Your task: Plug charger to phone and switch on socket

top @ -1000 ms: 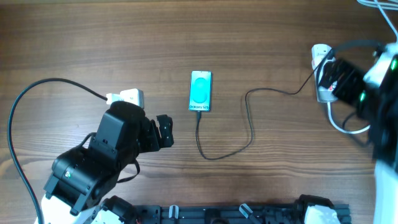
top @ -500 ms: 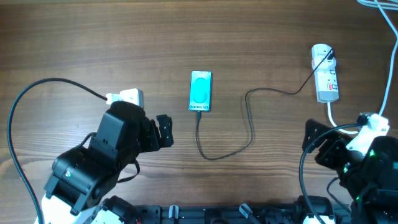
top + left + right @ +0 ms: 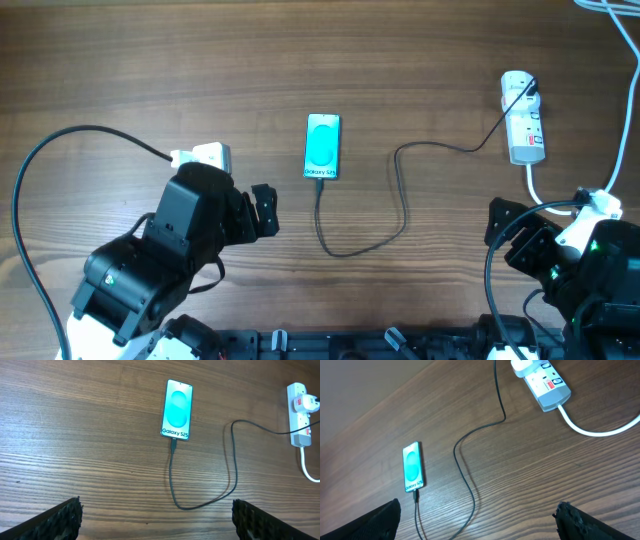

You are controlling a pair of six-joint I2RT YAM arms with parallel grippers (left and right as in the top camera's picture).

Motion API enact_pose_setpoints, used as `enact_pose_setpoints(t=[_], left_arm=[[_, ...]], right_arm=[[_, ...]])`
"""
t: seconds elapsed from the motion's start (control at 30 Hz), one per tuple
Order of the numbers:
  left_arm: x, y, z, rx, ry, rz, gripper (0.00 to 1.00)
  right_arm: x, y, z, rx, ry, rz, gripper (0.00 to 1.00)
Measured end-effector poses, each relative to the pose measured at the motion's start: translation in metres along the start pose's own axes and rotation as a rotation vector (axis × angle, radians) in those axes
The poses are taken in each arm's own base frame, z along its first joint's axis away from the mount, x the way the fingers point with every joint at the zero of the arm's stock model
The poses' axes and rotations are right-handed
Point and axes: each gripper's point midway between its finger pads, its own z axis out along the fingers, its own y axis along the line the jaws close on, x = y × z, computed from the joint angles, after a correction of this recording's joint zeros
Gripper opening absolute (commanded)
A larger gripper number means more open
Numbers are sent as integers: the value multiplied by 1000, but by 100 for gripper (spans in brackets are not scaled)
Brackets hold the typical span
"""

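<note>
The phone [image 3: 322,146] with its cyan screen lies flat mid-table; it also shows in the left wrist view [image 3: 177,409] and the right wrist view [image 3: 413,466]. The thin black charger cable [image 3: 400,190] has its tip in the phone's near end and loops right to the white socket strip [image 3: 522,130], also seen in the left wrist view [image 3: 300,420] and the right wrist view [image 3: 545,382]. My left gripper [image 3: 155,517] is open and empty, near the table's front left. My right gripper [image 3: 480,517] is open and empty at the front right, below the socket.
The white block [image 3: 205,157] with a thick black lead [image 3: 60,140] is the left arm's own wrist camera mount. The socket's white lead [image 3: 545,195] curves toward the right arm. A black rail [image 3: 350,345] runs along the front edge.
The right arm has pulled back from the socket at the far right to the front right corner; since half a second ago it barely shifted. The left arm, phone and cable have not moved.
</note>
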Motion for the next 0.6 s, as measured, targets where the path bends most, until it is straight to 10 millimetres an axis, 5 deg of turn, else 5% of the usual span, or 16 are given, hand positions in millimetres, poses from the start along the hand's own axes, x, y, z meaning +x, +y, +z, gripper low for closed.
enact_pose_setpoints(t=[0.3,0.4,0.6], left_arm=[[0,0,0,0,0,0,100],[0,0,0,0,0,0,100],[0,0,0,-1,1,0,100]], right_arm=[[-2,-4,3,20,-17,-10,100],[-15,2,16,-32,-110,-83,100],[-11,21,43,-222,-283,-279,100]])
